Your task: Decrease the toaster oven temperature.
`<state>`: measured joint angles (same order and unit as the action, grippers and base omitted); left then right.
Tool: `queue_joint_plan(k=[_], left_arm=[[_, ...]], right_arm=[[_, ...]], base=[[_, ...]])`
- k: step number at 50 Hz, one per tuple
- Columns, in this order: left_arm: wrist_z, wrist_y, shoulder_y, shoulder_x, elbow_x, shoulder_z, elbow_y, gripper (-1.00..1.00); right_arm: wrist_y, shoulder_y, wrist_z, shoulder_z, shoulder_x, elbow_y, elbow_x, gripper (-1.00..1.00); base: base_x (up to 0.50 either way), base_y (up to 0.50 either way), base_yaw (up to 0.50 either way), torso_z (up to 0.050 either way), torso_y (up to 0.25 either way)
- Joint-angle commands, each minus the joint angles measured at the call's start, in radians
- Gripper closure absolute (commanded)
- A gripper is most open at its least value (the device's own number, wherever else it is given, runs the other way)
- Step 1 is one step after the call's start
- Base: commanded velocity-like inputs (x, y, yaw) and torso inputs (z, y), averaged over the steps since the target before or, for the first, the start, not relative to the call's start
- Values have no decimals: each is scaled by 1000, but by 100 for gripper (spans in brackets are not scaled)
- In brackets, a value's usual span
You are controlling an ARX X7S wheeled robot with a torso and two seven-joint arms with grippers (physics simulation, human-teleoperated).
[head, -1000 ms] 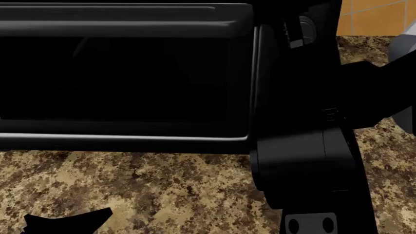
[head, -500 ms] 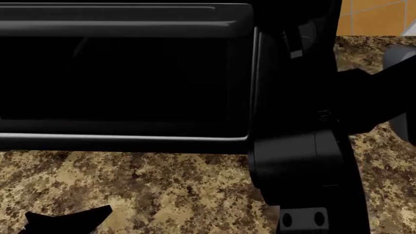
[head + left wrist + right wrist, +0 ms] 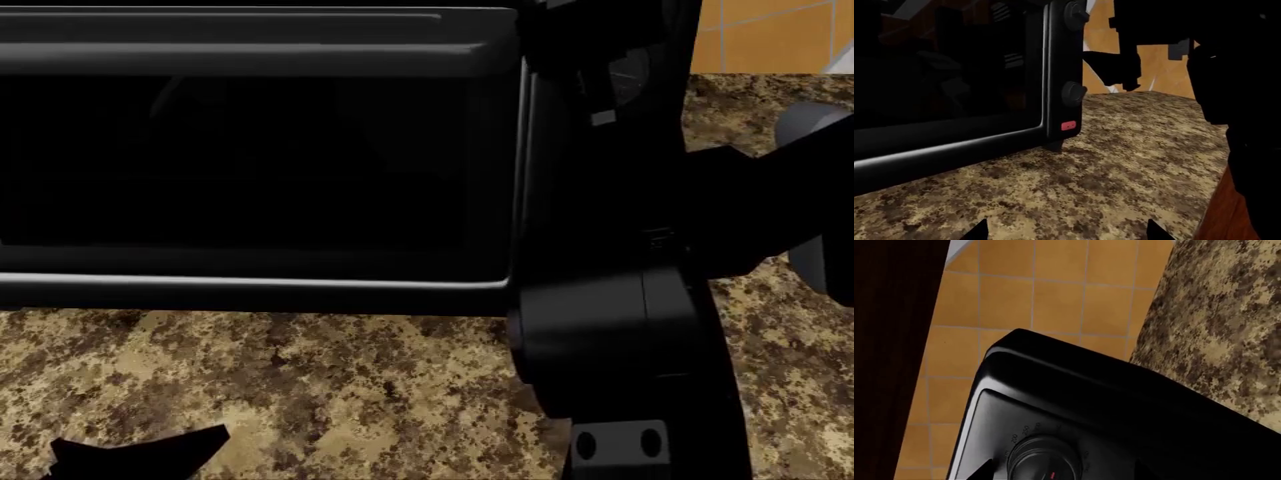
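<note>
Toaster oven on granite counter, knob just before right end effector

**Arm and hand posture**

Right black robot arm rises upright at the head view's right side, its forearm reaching forward and up; the right hand appears as a dark silhouette, its finger spacing indiscernible. Left hand shows only two dark fingertips, set well apart.

Head cam close above toaster oven door; both wrist cams near, facing its knob panel.
</note>
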<state>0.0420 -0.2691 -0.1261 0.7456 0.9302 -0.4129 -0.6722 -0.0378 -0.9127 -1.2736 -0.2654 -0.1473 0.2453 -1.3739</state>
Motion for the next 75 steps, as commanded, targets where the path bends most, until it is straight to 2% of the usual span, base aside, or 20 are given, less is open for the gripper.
queue_joint_plan(k=[1, 30, 43, 44, 59, 68, 75], left_arm=[[1, 6, 7, 3, -5, -2, -3, -100], [9, 13, 9, -5, -13, -11, 21, -100], [12, 17, 11, -6, -14, -14, 26, -100], [12, 19, 11, -6, -14, -13, 27, -100], [7, 15, 9, -5, -18, -19, 20, -100], [0, 10, 6, 0, -16, -19, 10, -100], [-2, 11, 7, 0, -18, -20, 10, -100]], right_arm=[[-5, 0, 36, -15, 8, -50, -36, -100], [-10, 10, 141, -26, 36, -195, -138, -100], [-26, 22, 133, -37, 37, -212, -138, -100], [-21, 23, 105, -39, 34, -216, -142, 100], [-18, 28, 81, -47, 15, -196, -157, 100], [172, -63, 131, -176, -118, -151, -110, 100], [239, -89, 161, -213, -157, -149, -123, 100]], base=[[20, 0, 5, 0, 0], [11, 2, 8, 0, 0], [13, 3, 12, 0, 0], [12, 4, 11, 0, 0], [7, 3, 8, 0, 0], [11, 2, 8, 0, 0], [14, 3, 10, 0, 0]])
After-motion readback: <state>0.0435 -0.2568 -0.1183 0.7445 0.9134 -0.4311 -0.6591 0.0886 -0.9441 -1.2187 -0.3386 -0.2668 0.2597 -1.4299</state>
